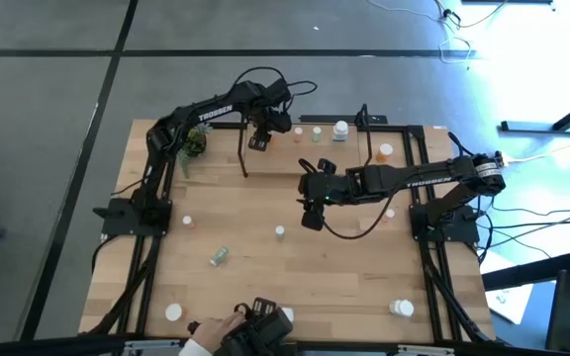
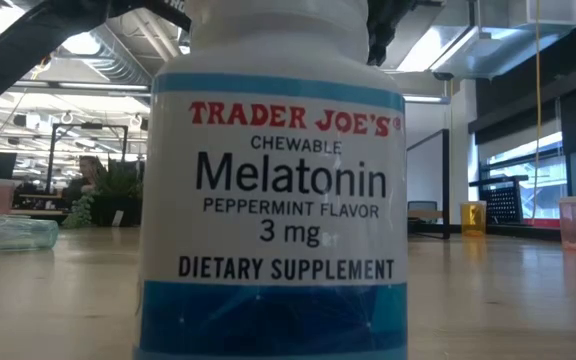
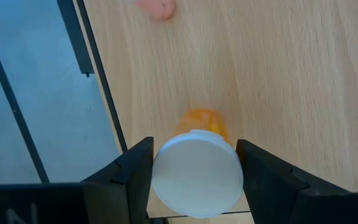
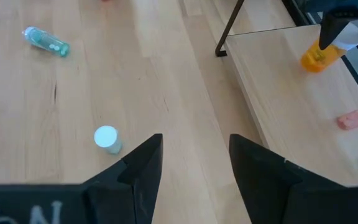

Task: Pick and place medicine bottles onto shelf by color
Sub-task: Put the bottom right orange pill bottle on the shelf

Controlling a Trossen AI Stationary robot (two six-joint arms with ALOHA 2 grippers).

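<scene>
One orange bottle [image 3: 199, 124] with a white cap sits between the fingers of the left gripper [image 3: 194, 180], and we see the fingers close against the cap on both sides, just above the light wood of the shelf [image 3: 278, 74]. From overhead, the left gripper [image 1: 258, 138] hangs over the left end of the shelf [image 1: 344, 148] at the far edge of the table [image 1: 245, 227], close to the black upright frame there. The right wrist camera catches the same orange bottle [image 4: 319, 57] held over the shelf [image 4: 278, 81] by that dark gripper.

Farther along the shelf we see a pinkish bottle [image 1: 299, 130], a pale green one [image 1: 317, 134] and a white bottle [image 1: 340, 129] standing in a row.

The right gripper [image 1: 312, 211] hovers near the table's middle with its fingers spread apart and nothing between them [image 4: 191, 168]. Just beside it stands a small white-capped bottle [image 4: 106, 138], and a pale green bottle [image 4: 45, 41] lies on its side further off.

At table height, a large white melatonin bottle [image 2: 273, 190] fills the view. A small potted plant [image 1: 195, 141] stands near the table's far left corner, and a person's hand [image 1: 216, 331] holds a dark object at the near edge.
</scene>
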